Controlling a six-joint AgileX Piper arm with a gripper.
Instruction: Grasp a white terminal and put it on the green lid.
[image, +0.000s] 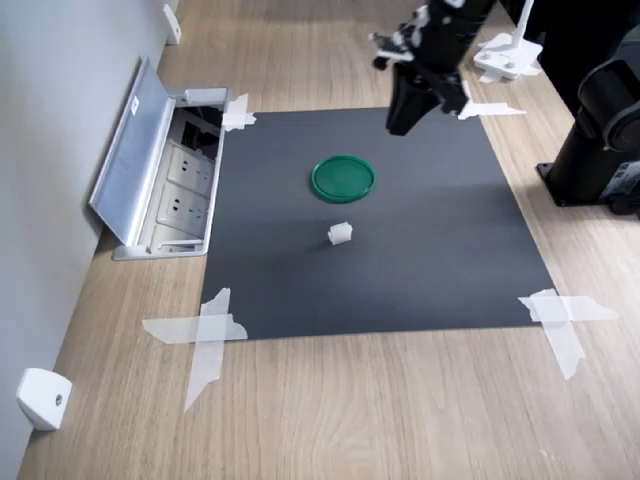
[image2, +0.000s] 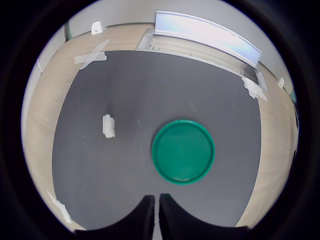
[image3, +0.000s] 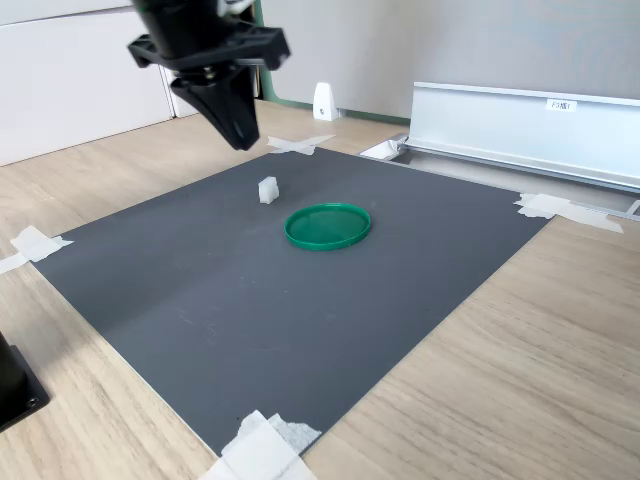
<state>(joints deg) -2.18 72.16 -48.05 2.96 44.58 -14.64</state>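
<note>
Nearest the lens in the wrist view, we find the claw (image2: 159, 216) with its two dark fingers pressed together, only a hairline seam between them, and nothing held; we judge it clenched, though the fisheye edge shows only the fingertips.

We record a wooden worktop (image: 380, 400) carrying a dark grey mat (image: 420, 260), its corners fixed with white tape strips (image: 200, 335). A silver hinged lid (image: 130, 150) stands raised over a recessed socket box (image: 185, 195) at the first exterior view's left, just beside the mat.

In both exterior views the claw hangs above the mat, clear of its surface and pointing downward. It sits over the mat's far edge in the first exterior view, beyond the green lid (image: 343, 177).

We find the green lid lying flat near the middle of the mat, with nothing resting on it.

We find the white terminal (image: 340, 234) resting on the mat, apart from the green lid and not touching it: nearer the camera than the lid in the first exterior view, and toward the second exterior view's left of the lid, almost beneath the claw there.
</note>
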